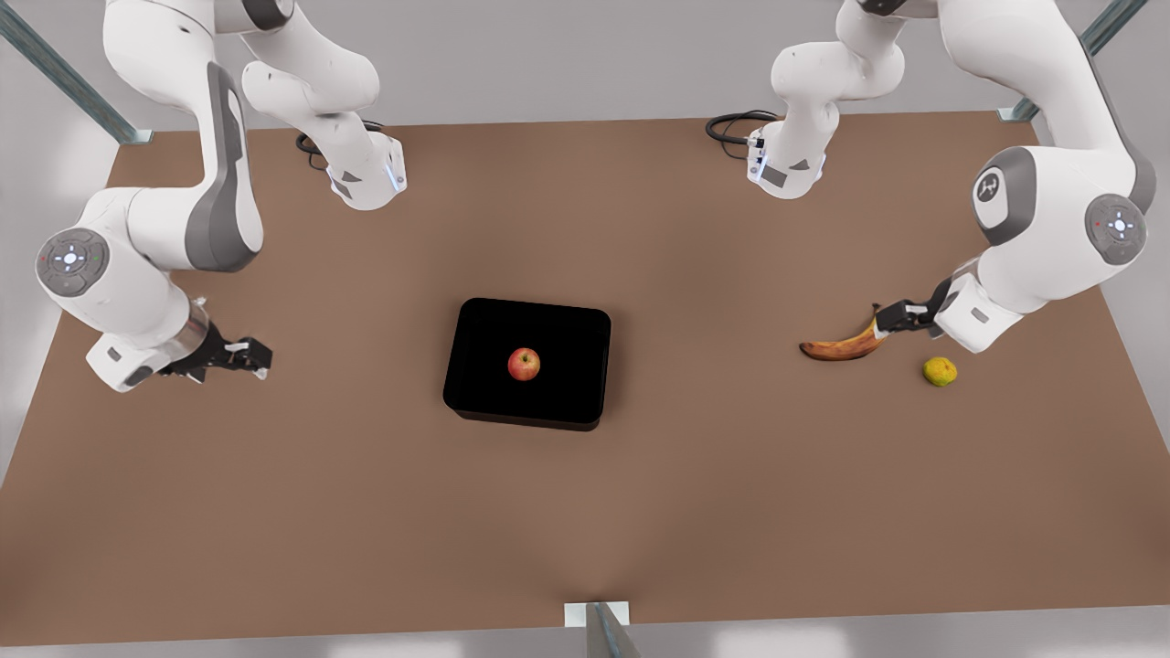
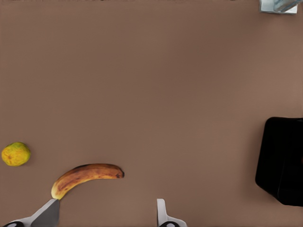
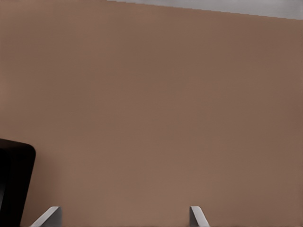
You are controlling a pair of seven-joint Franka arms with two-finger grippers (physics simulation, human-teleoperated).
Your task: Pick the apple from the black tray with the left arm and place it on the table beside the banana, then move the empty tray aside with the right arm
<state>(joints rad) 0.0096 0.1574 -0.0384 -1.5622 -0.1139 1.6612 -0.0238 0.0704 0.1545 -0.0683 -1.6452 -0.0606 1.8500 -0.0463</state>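
The red apple (image 1: 524,364) lies in the middle of the black tray (image 1: 567,329), which sits at the centre of the brown table (image 1: 585,530). The banana (image 1: 841,347) lies on the front view's right. My left gripper (image 1: 891,320) hovers open just over the banana's stem end; in the left wrist view the banana (image 2: 87,176) lies just ahead of the open left gripper (image 2: 104,218), with the tray (image 2: 284,161) farther off. My right gripper (image 1: 251,352) waits open on the front view's left, well clear of the tray (image 3: 14,179).
A small yellow-green fruit (image 1: 940,371) rests close beside the banana, under the left arm's wrist, seen too in the left wrist view (image 2: 15,154). Black cables (image 1: 731,123) lie by the arm bases at the back. A metal post (image 1: 599,626) stands at the front edge.
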